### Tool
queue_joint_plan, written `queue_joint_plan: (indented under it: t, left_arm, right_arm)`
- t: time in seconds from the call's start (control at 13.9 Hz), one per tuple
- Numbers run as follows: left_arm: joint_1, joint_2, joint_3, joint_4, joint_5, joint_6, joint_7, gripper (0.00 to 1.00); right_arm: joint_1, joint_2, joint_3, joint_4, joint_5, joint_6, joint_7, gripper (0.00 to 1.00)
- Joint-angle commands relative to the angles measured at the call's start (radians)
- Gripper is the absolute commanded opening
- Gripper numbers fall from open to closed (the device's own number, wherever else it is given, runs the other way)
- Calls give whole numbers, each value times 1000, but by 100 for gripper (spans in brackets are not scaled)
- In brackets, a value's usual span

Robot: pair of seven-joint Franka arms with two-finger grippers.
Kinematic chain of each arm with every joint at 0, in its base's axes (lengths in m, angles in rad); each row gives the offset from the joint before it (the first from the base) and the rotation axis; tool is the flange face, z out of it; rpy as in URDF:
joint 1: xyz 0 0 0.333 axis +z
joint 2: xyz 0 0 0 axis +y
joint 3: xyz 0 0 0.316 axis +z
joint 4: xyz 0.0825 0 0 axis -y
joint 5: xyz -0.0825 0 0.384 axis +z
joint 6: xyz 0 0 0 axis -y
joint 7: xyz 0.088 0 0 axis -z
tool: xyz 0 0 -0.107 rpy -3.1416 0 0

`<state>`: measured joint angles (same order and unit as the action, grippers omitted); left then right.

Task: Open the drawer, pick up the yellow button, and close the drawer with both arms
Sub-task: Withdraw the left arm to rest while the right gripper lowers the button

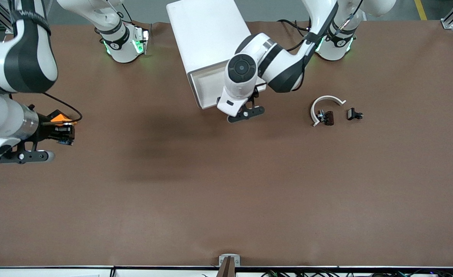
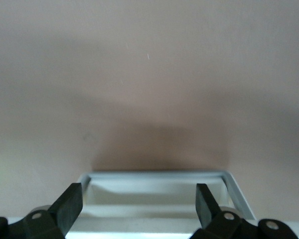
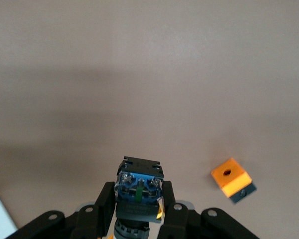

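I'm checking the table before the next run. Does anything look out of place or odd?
Only the drawer stands out: it juts open from the white cabinet, with the open left gripper at its front. The right gripper holds the button.

arms [image 1: 265, 65]: glossy white shells, black joint bands | bases: green lights | black cables along links | grippers [image 1: 245, 113]: black, silver screws
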<state>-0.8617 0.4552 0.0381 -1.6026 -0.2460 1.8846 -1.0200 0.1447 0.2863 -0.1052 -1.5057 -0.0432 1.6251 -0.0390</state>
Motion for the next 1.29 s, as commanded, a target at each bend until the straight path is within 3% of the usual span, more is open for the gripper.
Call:
queue_joint_plan:
  t: [0.0,0.36,0.86,1.08,1.22]
  left_arm:
    - [3,-23,-52,-51,-54,1,-19,100]
    - [-2,-13,-122,-57,-119,-10,-90,100]
    - [13,-7,-164,-53,-116,-48,-166,100]
    - [142,-9,-144,-1,-93,-50,-150,100]
    - [258,-9,-145,55,3,-50,-149,100]
  right_arm:
    - [-69,-21,19,-120,-23,140,-119,21]
    - [-143,8,21,-319,-50,421,-185,22]
    - [-148,40,21,-485,-50,619,-176,22]
    - [-146,65,21,-490,-50,625,-174,22]
    - [-146,99,21,-498,-50,653,-173,22]
